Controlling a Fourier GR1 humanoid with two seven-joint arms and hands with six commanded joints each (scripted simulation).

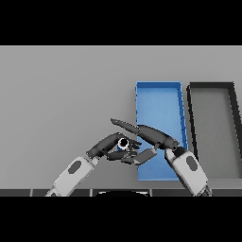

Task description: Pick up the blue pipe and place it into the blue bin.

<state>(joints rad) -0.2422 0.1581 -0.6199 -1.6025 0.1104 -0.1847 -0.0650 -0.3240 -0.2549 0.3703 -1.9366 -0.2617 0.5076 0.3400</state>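
Reaching in from the lower left, the left hand (108,145) meets the right hand (153,136) just at the left wall of the blue bin (158,97), with the blue pipe (123,143) caught between them on the grey table (61,94). Only a small part of the pipe shows: a pale ring with a dark bore, facing up toward the head view, and a sliver of blue beside it, so its long axis appears to run roughly toward the viewer rather than across the table, though the fingers hide too much to be sure. The left hand's fingers curl round it from the left and seem to be what holds it; whether it is lifted or resting on the table cannot be told. The right hand, coming up from the lower right over the bin's near end, has its fingers stretched long and loose, pointing left past the pipe and gripping nothing. The pipe lies just left of the bin's left wall, outside it, so the deciding relation is a short one: the bin's open floor is directly to the pipe's right, and the left hand is the nearer and the one in charge. Farther right, a dark grey bin (212,125) stands beside the blue one, apart from both hands.
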